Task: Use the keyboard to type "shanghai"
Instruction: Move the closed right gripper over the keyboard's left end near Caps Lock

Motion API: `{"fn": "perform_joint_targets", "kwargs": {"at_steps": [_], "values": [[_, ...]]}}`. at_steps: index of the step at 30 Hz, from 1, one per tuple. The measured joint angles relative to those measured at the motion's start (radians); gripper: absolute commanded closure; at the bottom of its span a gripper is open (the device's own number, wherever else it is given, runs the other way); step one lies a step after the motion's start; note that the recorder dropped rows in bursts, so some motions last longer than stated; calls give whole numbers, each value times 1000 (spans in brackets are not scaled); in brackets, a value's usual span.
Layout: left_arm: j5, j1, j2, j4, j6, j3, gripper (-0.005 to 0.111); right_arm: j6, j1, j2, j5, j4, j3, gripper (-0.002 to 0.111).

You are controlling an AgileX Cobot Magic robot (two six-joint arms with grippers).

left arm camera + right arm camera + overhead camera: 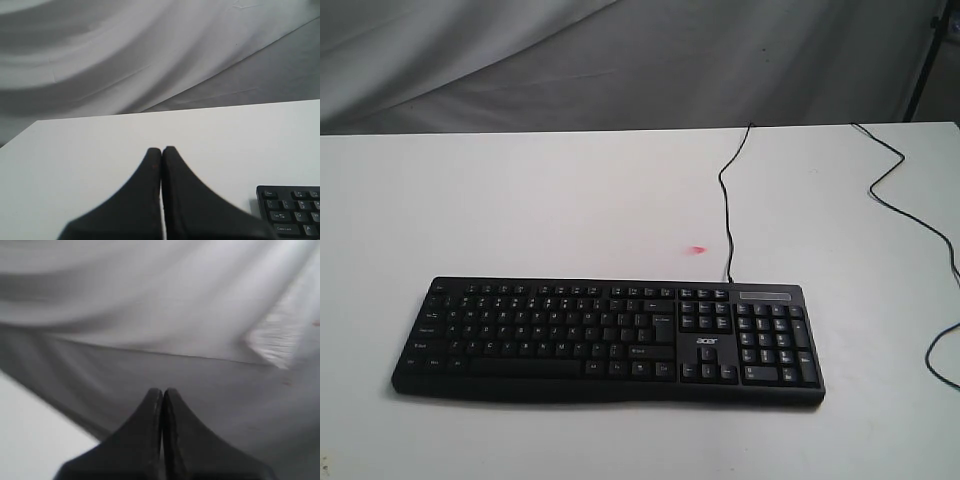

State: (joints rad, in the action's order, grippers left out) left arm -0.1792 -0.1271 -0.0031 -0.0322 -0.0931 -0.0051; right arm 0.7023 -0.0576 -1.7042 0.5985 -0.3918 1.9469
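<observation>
The black keyboard [608,340] with white legends and an "acer" logo lies flat near the front of the white table [520,200], its thin black cable [725,210] running back over the far edge. Neither arm shows in the exterior view. In the left wrist view my left gripper [161,149] is shut with nothing in it, above bare table, and a corner of the keyboard [292,212] shows off to one side. My right gripper [163,390] is shut and empty too, facing the grey cloth backdrop [160,305] past the table's edge.
A second thin black cable [920,215] loops across the table's right side. A small red spot [697,249] lies on the table behind the keyboard. Grey draped cloth [620,60] hangs behind the table.
</observation>
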Motion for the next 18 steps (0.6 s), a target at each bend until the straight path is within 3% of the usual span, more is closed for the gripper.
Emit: {"fn": "perform_joint_targets", "kwargs": {"at_steps": [3,8,18], "values": [[0,0,0,0,0,0,106,266,7,-37,215,-254,12,108],[0,0,0,0,0,0,106,389,77,-98,424,-320,-11,108],[0,0,0,0,0,0,106,554,291,-166,268,-339,-257,108]]}}
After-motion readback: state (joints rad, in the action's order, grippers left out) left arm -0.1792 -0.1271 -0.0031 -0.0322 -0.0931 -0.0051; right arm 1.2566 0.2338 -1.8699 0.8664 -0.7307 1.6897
